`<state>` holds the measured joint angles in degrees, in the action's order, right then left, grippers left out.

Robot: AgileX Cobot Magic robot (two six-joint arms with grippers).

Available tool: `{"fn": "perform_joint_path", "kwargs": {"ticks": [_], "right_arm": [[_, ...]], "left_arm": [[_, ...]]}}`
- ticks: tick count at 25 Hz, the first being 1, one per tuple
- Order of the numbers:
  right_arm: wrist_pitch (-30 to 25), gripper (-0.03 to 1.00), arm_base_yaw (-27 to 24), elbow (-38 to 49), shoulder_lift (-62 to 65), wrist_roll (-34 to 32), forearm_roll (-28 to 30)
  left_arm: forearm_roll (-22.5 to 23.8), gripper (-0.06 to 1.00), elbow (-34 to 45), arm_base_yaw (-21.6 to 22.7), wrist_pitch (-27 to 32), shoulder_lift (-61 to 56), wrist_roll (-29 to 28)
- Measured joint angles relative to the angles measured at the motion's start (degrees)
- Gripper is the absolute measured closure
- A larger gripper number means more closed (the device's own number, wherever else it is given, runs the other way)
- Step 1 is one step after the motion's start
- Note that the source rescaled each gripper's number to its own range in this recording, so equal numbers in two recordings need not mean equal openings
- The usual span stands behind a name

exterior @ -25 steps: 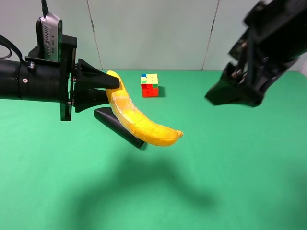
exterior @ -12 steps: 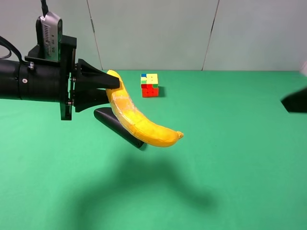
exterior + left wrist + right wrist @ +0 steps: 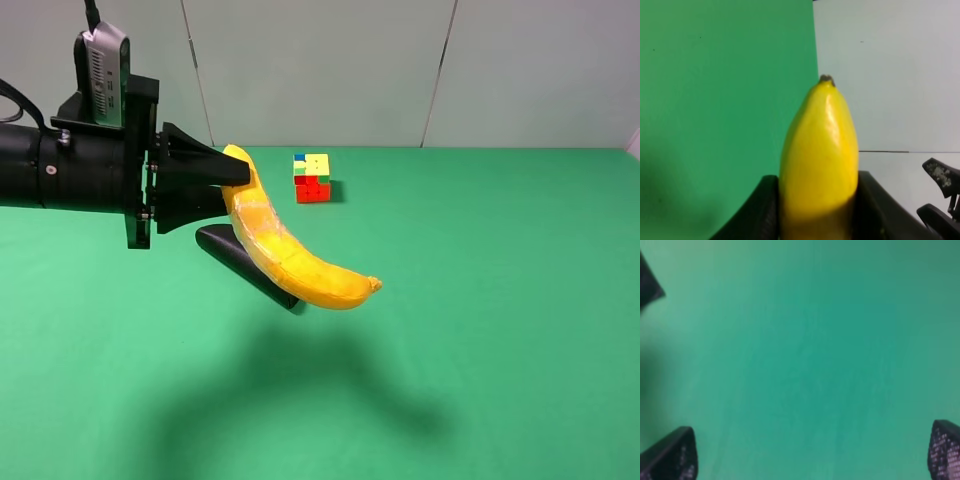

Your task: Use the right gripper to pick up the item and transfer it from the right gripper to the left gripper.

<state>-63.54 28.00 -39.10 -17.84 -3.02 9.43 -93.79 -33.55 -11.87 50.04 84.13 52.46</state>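
Yellow banana (image 3: pixel 290 255), mid-left of frame, clamped in left gripper (image 3: pixel 235 190), overlapping black pouch (image 3: pixel 225 245); right gripper (image 3: pixel 807 452) jaws wide apart over green table (image 3: pixel 500 350).

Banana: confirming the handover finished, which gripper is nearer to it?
Left. The left gripper is shut on the banana; the right gripper is open, away from it, outside the high view.

Bright light, soft shadows, right-wrist blur

No lettering, label, brand mark or number can be read on the banana (image 3: pixel 290 255), puzzle cube (image 3: pixel 312 177), camera box (image 3: pixel 104 75) or green table (image 3: pixel 500 330).
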Motion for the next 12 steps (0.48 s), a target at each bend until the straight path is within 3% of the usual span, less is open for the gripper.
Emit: {"fn": "perform_joint_path", "kwargs": {"ticks": [8, 12], "right_arm": [[2.3, -0.03, 0.0, 7.1, 16.4, 0.0, -3.2], [2.6, -0.03, 0.0, 9.7, 18.1, 1.6, -7.0]], "left_arm": [[0.0, 0.94, 0.0, 0.0, 1.0, 0.0, 0.6], [0.0, 0.94, 0.0, 0.0, 1.2, 0.0, 0.6]]}}
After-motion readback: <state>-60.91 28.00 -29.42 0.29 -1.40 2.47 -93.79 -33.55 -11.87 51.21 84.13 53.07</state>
